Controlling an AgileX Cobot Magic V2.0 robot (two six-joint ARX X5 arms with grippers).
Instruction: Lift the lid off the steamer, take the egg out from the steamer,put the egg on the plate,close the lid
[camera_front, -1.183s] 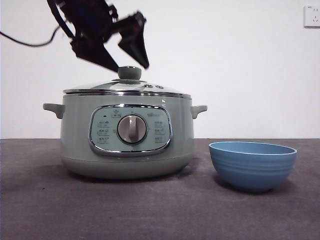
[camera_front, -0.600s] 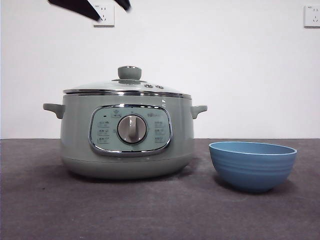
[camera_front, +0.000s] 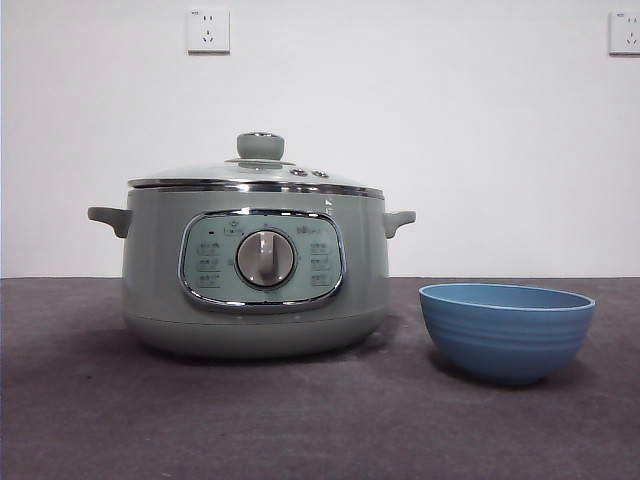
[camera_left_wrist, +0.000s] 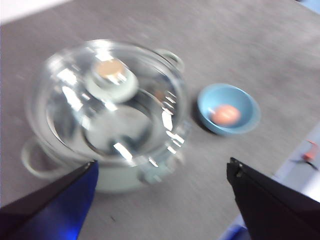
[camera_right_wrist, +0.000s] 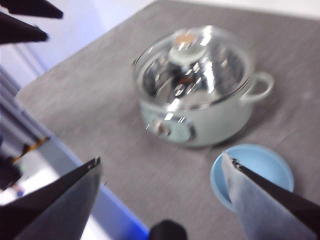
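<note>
On the left of the grey table (camera_front: 80, 420) stands the steamer (camera_front: 255, 300), a large sage-green pot with a dial on its control panel. The lid (camera_front: 255, 176) sits closed on its rim, knob upright on top. Through the lid's reflections the wrist views do not show clearly what is inside.

To the right, just beside the steamer but apart from it, stands the plate (camera_front: 506, 335), a deep blue bowl. The left wrist view shows the egg (camera_left_wrist: 225, 114) lying in the middle of that bowl; from the front the bowl's wall hides it.

No arm shows in the front view. The left gripper (camera_left_wrist: 160, 200) hangs high above the table with its jaws spread wide and empty, the steamer and plate well below it. The right gripper (camera_right_wrist: 160, 200) is likewise raised, jaws wide apart and holding nothing, with the plate partly behind one jaw.
</note>
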